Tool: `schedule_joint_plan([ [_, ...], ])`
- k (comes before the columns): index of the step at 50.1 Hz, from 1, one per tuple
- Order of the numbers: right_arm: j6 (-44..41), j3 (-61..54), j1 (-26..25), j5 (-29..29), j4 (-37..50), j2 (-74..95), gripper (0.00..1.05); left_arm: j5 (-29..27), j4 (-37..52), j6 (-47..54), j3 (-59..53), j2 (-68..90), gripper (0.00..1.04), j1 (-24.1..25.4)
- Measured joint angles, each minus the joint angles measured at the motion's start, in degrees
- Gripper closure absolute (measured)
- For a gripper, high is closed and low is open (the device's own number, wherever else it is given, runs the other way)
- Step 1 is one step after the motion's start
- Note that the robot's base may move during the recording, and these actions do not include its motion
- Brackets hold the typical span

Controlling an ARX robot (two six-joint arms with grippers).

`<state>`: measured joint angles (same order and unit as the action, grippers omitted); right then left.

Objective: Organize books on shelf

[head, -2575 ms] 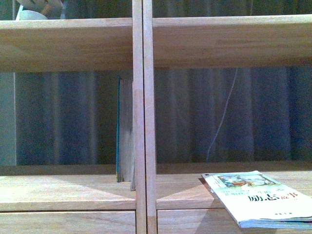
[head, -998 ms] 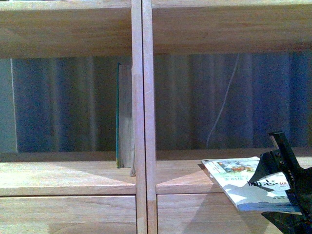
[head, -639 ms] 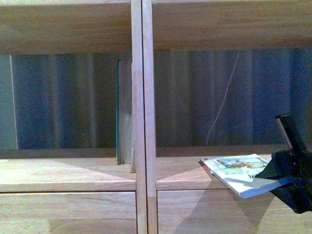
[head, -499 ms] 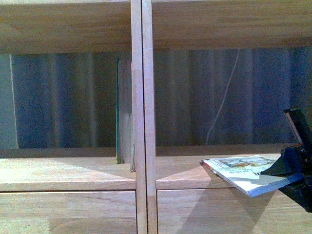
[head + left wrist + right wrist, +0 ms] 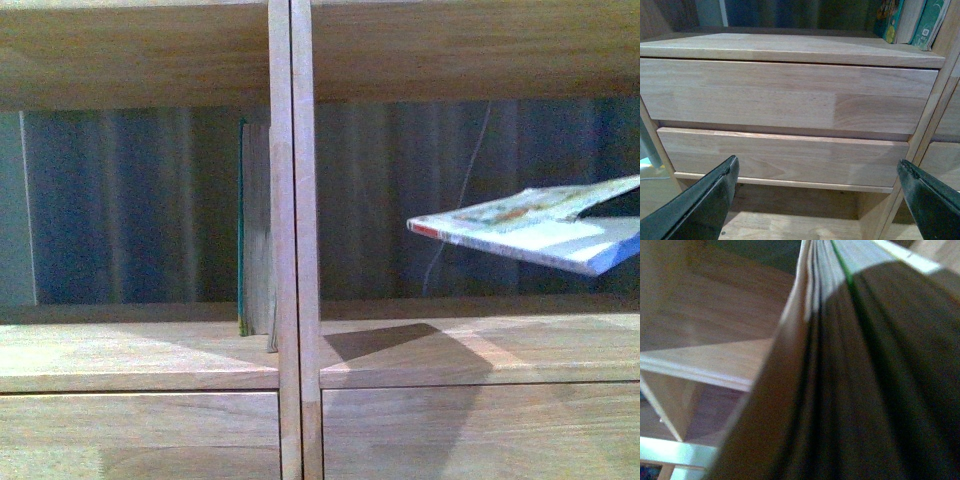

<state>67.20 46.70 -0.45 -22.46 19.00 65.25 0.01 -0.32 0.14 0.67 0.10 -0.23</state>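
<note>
Two columns of the light-wood shelf filled my front view, split by a central upright. A pleated grey-blue curtain showed through the open back. Under the shelf board sat plain drawer fronts, two of them stacked one above the other close before my left wrist camera.

The thin paperback hung in the air in the right compartment, clear of the board. It lay roughly flat with its illustrated cover up and its red-tipped corner pointing toward the upright. Its shadow fell on the board beneath. In my right wrist view its page edges filled the picture, blurred.

The teal book stood upright in the left compartment, right against the central upright, with its pale page edges facing me.

My left gripper hovered low before the drawer fronts, its jaws wide apart with nothing between them. My right gripper's jaws were closed on the paperback.
</note>
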Motion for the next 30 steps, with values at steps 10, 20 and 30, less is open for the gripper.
schedule_joint_plan([
  [10,-1.6,-2.4,-0.5,-5.0,-1.4,-8.1,0.97,0.0,0.0,0.0,0.0,0.0,0.07,0.0],
  [20,-2.7,-2.5,1.9,-5.9,-2.6,-13.5,0.97,0.0,0.0,0.0,0.0,0.0,0.07,0.0],
  [30,-4.4,-2.5,7.1,-4.8,-3.0,-17.0,0.97,0.0,0.0,0.0,0.0,0.0,0.07,0.0],
])
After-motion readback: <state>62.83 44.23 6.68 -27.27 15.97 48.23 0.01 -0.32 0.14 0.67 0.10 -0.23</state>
